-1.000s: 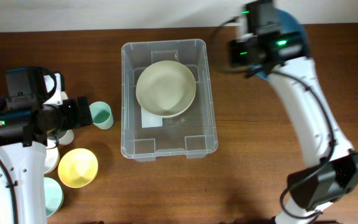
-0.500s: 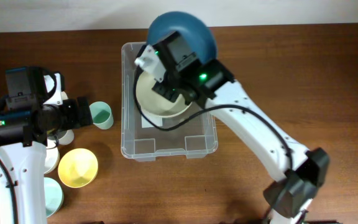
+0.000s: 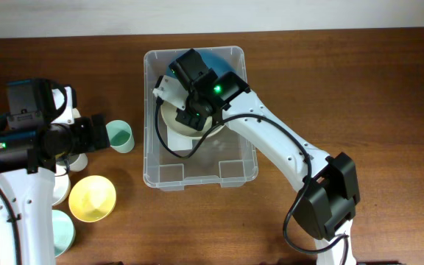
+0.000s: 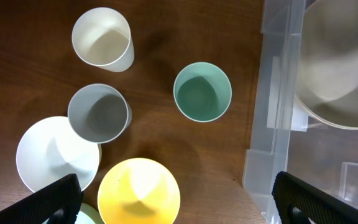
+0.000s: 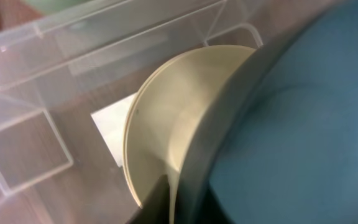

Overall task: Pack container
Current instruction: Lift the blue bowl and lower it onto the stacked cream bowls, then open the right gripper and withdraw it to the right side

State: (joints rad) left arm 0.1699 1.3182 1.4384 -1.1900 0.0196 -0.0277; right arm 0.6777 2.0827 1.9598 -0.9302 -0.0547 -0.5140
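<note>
Over the far half of the container (image 3: 197, 168), which sits mid-bench (image 3: 344, 88), the right tool (image 3: 188, 114) is low between the walls. It has a blue bowl (image 3: 227, 60) by the rim. The fingers are mostly hidden behind the bowl in the wrist view, so the grip looks closed on it, but how much bite it has I can't tell. The blue bowl looks tipped, its far edge at or over the container's far wall; can't tell if touching. Under it a cream bowl (image 5: 173, 124) lies on the container floor, partly over the white label (image 5: 114, 130).

The left tool (image 4: 176, 196) hangs outside the container on the left-arm side, fingers spread wide, nothing in them. Below it the mint cup (image 4: 202, 92) is nearest the container wall. The grey cup (image 4: 98, 113), white cup (image 4: 102, 38), white bowl (image 4: 55, 155) and yellow bowl (image 4: 138, 190) are further out.

Step in hand, prob.: nest the blue bowl into the cream one.

Risks from here:
- Release while tipped: the blue bowl lands rim-first, rocks, and ends up leaning on the wall instead of nested.
- Far edge catches the container rim on the way down: the bowl twists in a thin rim grip and slips out.
- Pushing down off-centre shoves the cream bowl sideways.
- The arm or tool body snags a wall. The clear bin looks light, so it could slide or lift w/ the arm on the way out.
</note>
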